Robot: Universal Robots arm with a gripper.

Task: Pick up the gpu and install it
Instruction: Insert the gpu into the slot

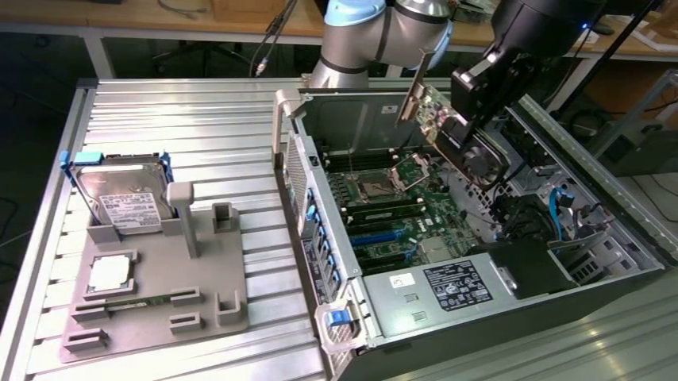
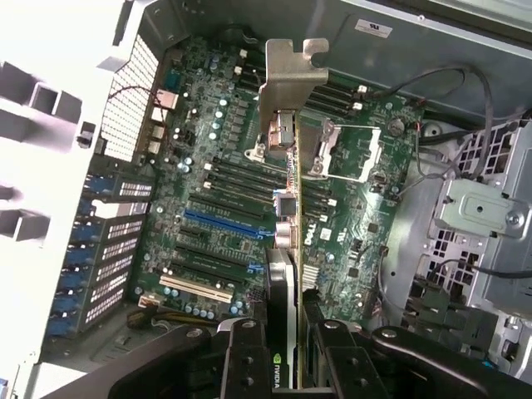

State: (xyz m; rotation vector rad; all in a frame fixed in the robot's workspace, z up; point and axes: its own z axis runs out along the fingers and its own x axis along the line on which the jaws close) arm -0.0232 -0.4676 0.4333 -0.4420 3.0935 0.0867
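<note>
Wrist view: grips the gpu (image 2: 281, 266) edge-on between clenched fingers (image 2: 241, 362), long axis pointing away toward the bracket (image 2: 287, 75). Hangs tilted above the motherboard (image 2: 208, 179), clear of its slots (image 2: 223, 223).

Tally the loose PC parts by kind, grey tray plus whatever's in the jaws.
Green circuit-board gpu with silver metal bracket: 1
Silver hard drive with white label: 1
Square silver processor chip: 1
Narrow green memory stick: 1
Total: 4
</note>
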